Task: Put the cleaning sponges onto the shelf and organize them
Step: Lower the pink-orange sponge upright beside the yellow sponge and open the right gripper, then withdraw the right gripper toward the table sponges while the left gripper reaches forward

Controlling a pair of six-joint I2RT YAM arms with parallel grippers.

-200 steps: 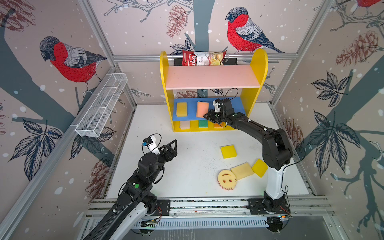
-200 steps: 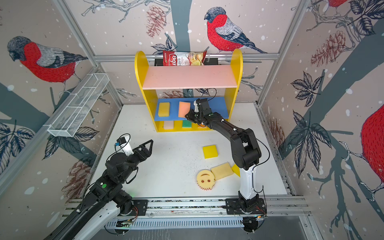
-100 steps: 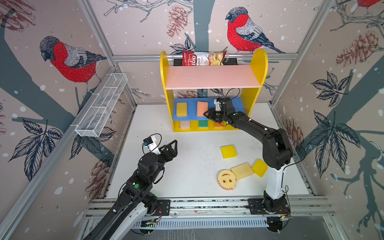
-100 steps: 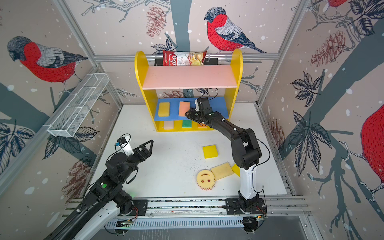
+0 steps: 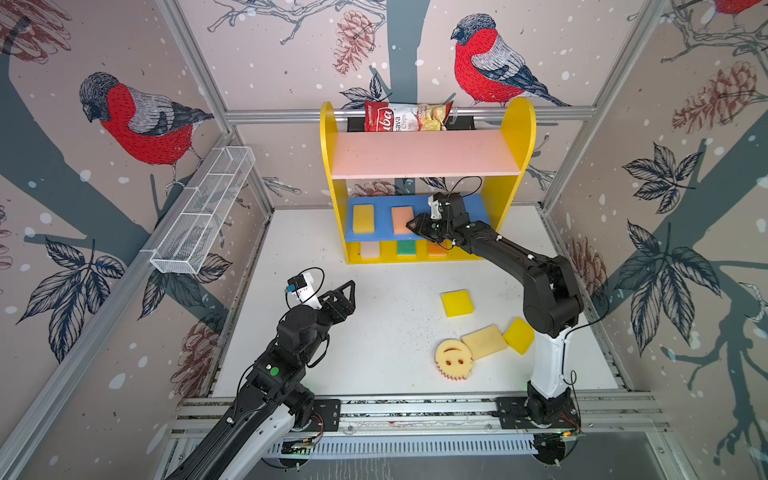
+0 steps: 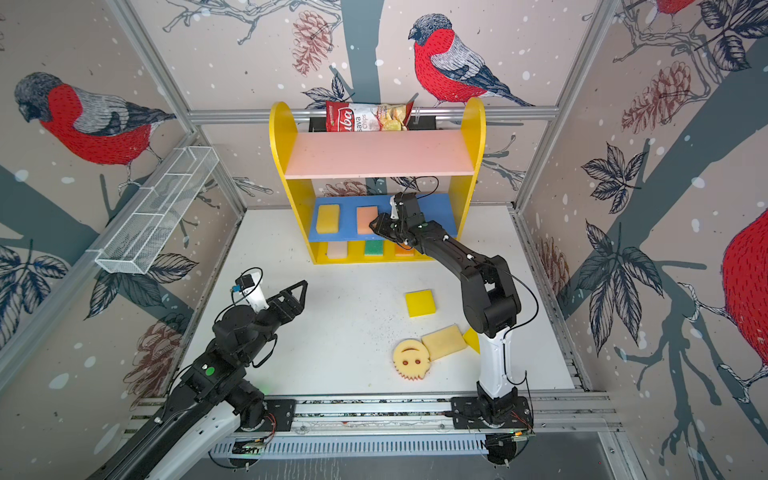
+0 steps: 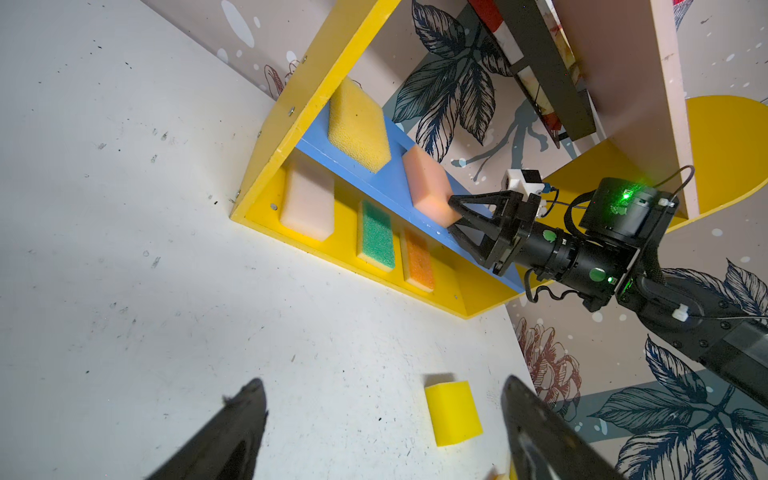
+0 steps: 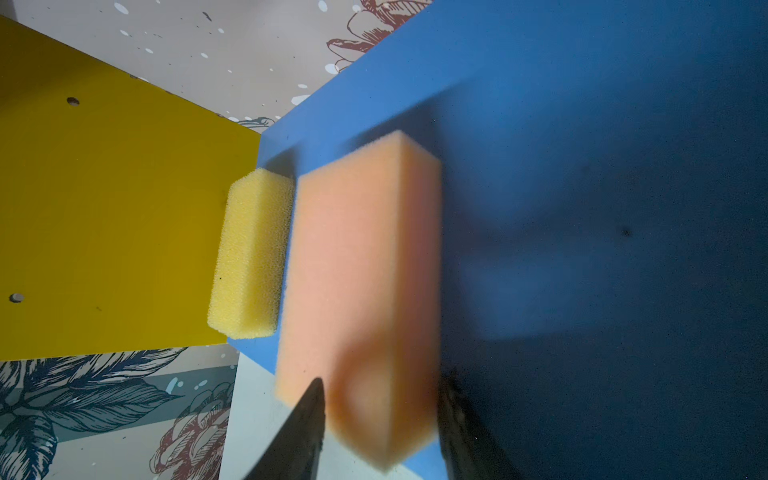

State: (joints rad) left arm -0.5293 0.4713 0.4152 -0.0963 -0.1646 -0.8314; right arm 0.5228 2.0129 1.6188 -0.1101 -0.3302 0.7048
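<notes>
The shelf stands at the back. On its blue board lie a porous yellow sponge and a peach sponge. My right gripper is open, its fingers flanking the peach sponge's near end without squeezing it. Cream, green and orange sponges sit on the yellow base. On the table lie a yellow square sponge, a cream one, another yellow one and the round smiley sponge. My left gripper hovers open and empty over the table's left part.
A red-and-white chips bag sits behind the pink top board. A white wire-mesh rack hangs on the left wall. The right arm's elbow stands over the loose sponges at the right.
The right gripper's jaws have spread apart around the peach sponge, which now rests on the blue board. The left arm has not moved.
</notes>
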